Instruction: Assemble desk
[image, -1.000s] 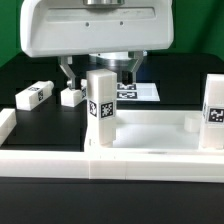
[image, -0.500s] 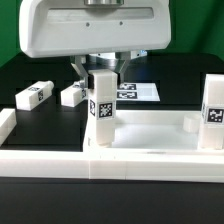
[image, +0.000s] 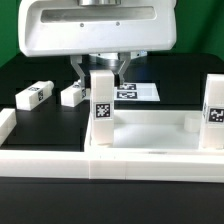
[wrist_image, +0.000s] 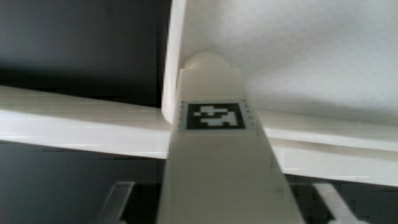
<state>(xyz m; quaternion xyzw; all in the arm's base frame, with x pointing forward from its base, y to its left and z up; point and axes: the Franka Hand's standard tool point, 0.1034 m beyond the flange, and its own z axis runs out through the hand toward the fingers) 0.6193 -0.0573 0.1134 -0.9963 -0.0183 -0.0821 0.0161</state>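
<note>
The gripper (image: 100, 72) is closed on the upright leg (image: 101, 108). One finger is pressed to each side near the top of the leg (the jaws are narrow, with only the leg between them).

This leg is stood at the corner of the desk top (image: 150, 132) on the exterior view's left. In the wrist view the same upright leg (wrist_image: 217, 150) is seen between the dark fingers (wrist_image: 121, 202), with the desk top (wrist_image: 311, 70) under it. Whether the foot of the leg is fully seated in its recess cannot be told, since that part is hidden.

A second leg (image: 213, 112) is stood up at the desk top's other near corner. Behind the desk top, on the black table (image: 40, 200), two more are lying flat: one loose leg (image: 33, 95) and the other loose leg (image: 72, 96). The marker board (image: 140, 92) is also behind the desk top and is not touched.

The step in hand looks like fixing the held leg into its corner. Next, the leg most likely has to be kept straight and pushed or turned down until it is tight. After that the grip can be let go, and a loose leg can be fetched from behind the desk top.
</note>
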